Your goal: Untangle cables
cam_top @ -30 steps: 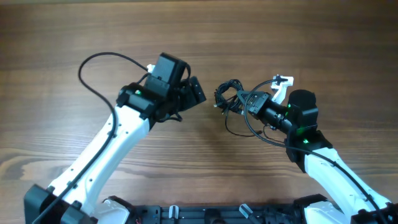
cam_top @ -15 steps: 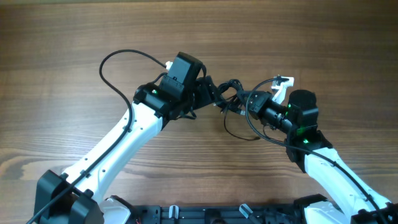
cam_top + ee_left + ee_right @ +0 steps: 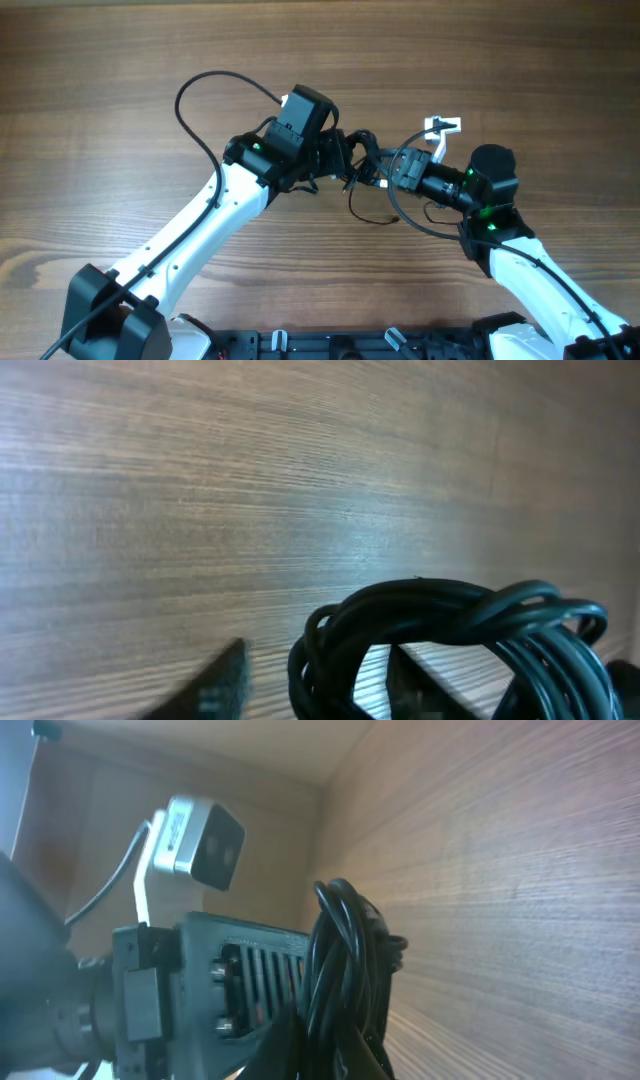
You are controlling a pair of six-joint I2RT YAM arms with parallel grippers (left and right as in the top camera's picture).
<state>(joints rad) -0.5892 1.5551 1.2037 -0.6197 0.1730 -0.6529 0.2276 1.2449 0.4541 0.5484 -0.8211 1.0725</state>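
- Left arm is pointing rightward; the left claw [image 3: 343,160], half-closed, is straddling the cables [image 3: 362,140]; whether it is gripping, I cannot tell.
- Right arm is pointing leftward; the right claw [image 3: 390,175] is pinching them over the worktop [image 3: 120,60].

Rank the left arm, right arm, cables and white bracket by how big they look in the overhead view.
1. left arm: the longest stretch in view.
2. right arm: shorter, and partly cut off by the frame edge.
3. cables: a small dark bunch between the arms.
4. white bracket: the smallest.
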